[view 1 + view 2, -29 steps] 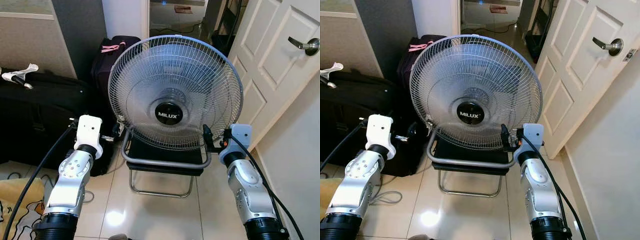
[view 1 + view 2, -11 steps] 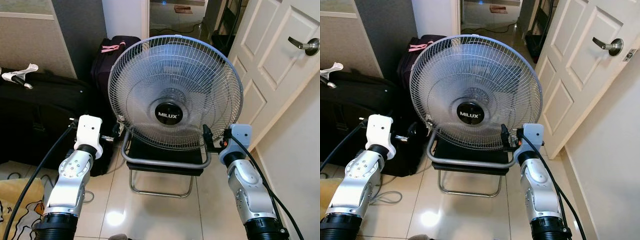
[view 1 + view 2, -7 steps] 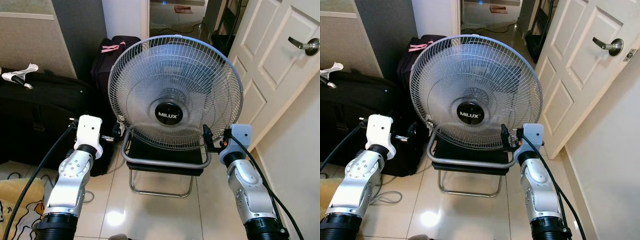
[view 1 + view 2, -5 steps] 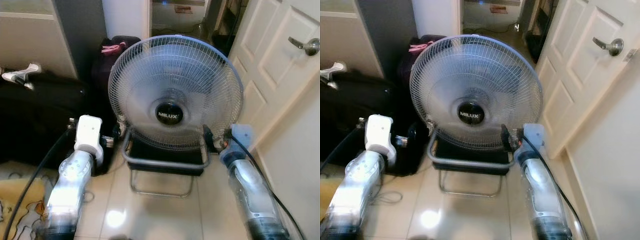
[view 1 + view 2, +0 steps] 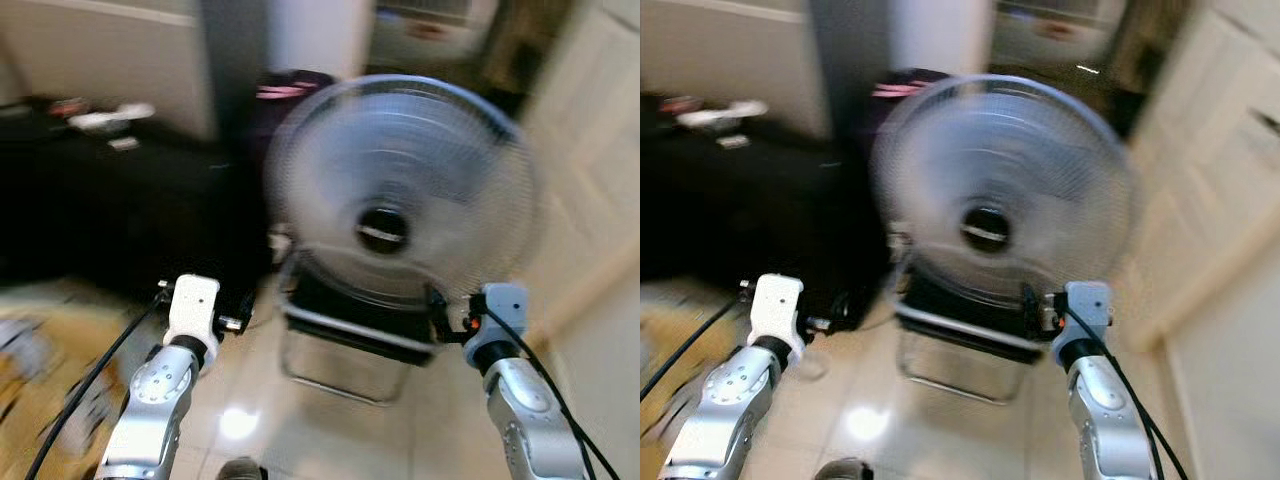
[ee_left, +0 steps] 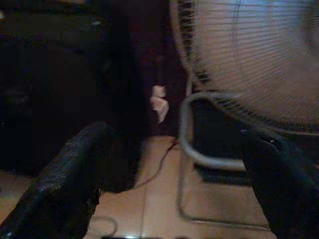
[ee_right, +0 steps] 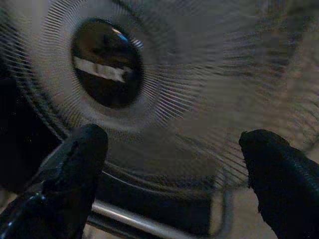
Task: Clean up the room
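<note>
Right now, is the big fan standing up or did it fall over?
Standing up: the fan sits upright on its metal frame on the floor.

Room in a home, by a doorway. Glossy cream tiled floor (image 5: pixel 330 420); round silver wire-grille floor fan (image 5: pixel 400 195) on a grey tubular stand; black soft luggage bags (image 5: pixel 110 215) along the wall; white panelled door (image 5: pixel 590 150) at the right. Views blurred.

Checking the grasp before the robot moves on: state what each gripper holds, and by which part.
Nothing is held. The left gripper and right gripper both have their fingers spread open in front of the fan, touching neither its grille nor its metal stand.
</note>
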Available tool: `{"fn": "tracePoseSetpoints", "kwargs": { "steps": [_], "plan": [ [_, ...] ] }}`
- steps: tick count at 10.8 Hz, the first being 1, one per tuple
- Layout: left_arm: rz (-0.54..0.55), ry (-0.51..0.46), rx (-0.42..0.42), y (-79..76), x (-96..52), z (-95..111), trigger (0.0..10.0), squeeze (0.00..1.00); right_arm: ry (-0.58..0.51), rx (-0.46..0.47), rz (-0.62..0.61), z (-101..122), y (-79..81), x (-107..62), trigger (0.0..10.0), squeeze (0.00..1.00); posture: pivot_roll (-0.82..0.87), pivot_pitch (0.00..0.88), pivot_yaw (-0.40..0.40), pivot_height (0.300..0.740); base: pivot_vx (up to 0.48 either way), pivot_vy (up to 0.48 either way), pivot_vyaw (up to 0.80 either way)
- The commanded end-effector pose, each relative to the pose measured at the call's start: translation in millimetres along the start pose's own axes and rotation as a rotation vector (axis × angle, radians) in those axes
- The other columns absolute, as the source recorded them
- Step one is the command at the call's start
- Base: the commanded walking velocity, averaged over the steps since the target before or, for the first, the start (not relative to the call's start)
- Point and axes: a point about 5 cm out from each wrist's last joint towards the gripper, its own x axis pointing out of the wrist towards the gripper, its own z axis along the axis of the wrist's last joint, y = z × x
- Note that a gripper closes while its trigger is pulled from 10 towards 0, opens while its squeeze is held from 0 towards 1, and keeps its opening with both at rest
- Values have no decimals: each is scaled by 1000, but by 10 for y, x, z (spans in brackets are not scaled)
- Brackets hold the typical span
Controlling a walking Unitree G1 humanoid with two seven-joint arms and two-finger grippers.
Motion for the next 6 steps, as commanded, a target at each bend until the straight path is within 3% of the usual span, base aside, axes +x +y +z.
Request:
{"fn": "tracePoseSetpoints", "kwargs": {
  "steps": [1, 2, 4, 5, 6],
  "plan": [
    [-3, -26, 13, -13, -2, 42, 10000, 0, -35, 49, -33, 88, -50, 18, 10000, 1000, 3, 0, -71, 740, 0, 0, 800],
    [9, -42, 3, 5, -4, 78, 10000, 0, -45, 72, -43, 115, -55, 30, 10000, 1000, 2, 0, -69, 740, 0, 0, 800],
    [32, -74, 81, 43, 46, 213, 10000, 0, -26, 20, -29, 88, -65, 20, 10000, 1000, -3, 0, -61, 740, 0, 0, 800],
    [36, -89, 115, 77, 75, 287, 10000, 0, -13, 64, -51, 58, -90, 30, 10000, 1000, 4, 0, -55, 740, 0, 0, 800],
    [51, -99, 118, 128, 58, 294, 10000, 0, -16, 101, -40, 51, -16, 37, 10000, 1000, 25, 0, -60, 740, 0, 0, 800]
  ]
}}
